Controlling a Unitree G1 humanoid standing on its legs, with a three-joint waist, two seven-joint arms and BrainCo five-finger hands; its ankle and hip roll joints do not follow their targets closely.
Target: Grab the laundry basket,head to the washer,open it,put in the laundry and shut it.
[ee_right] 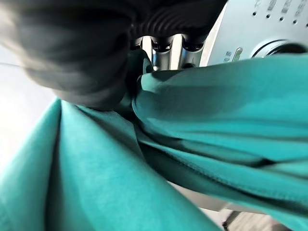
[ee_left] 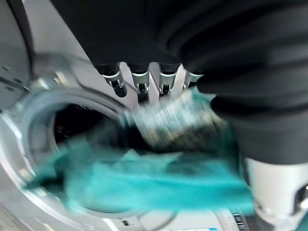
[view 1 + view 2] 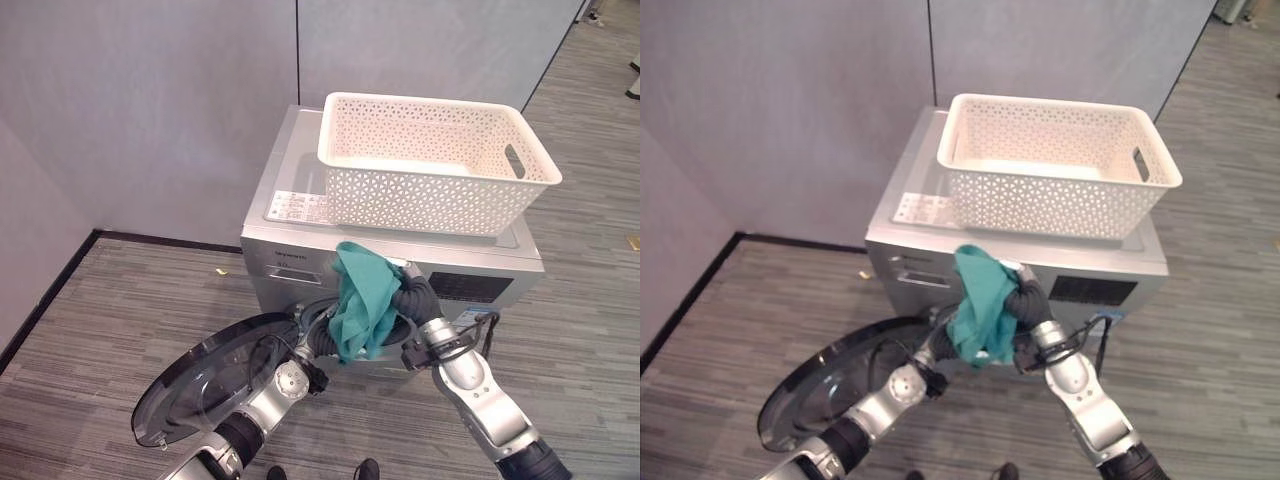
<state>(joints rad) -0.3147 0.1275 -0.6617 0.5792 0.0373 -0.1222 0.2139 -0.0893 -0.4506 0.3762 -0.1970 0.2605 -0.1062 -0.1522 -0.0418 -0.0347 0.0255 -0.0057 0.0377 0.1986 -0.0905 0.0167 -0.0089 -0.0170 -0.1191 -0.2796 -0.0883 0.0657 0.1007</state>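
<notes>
Right hand [image 3: 412, 290] grips the cloth [image 3: 358, 300] at the washer [image 3: 290, 200] opening. Left hand [image 2: 144, 82] reaches there; its grip cannot be told. Door [image 3: 215, 385] swung wide; basket [image 3: 430, 160] sits behind the top's front edge.

Teal-green cotton cloth [image 3: 358, 300] dangles, with a whitish print. Cream plastic laundry basket [image 3: 430, 165] shows lattice-perforated walls atop the silver-grey metal washer [image 3: 290, 215], its round door [image 3: 215, 385] dark tinted, silver-rimmed. Grey striped carpet floor [image 3: 120, 300], pale grey wall panels [image 3: 150, 100].

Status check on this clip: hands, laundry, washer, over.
Right robot hand shut on teal cloth garment at the open silver washer drum. Left robot hand by the opening, grip unclear. White plastic lattice basket atop washer. Round door swung open.
</notes>
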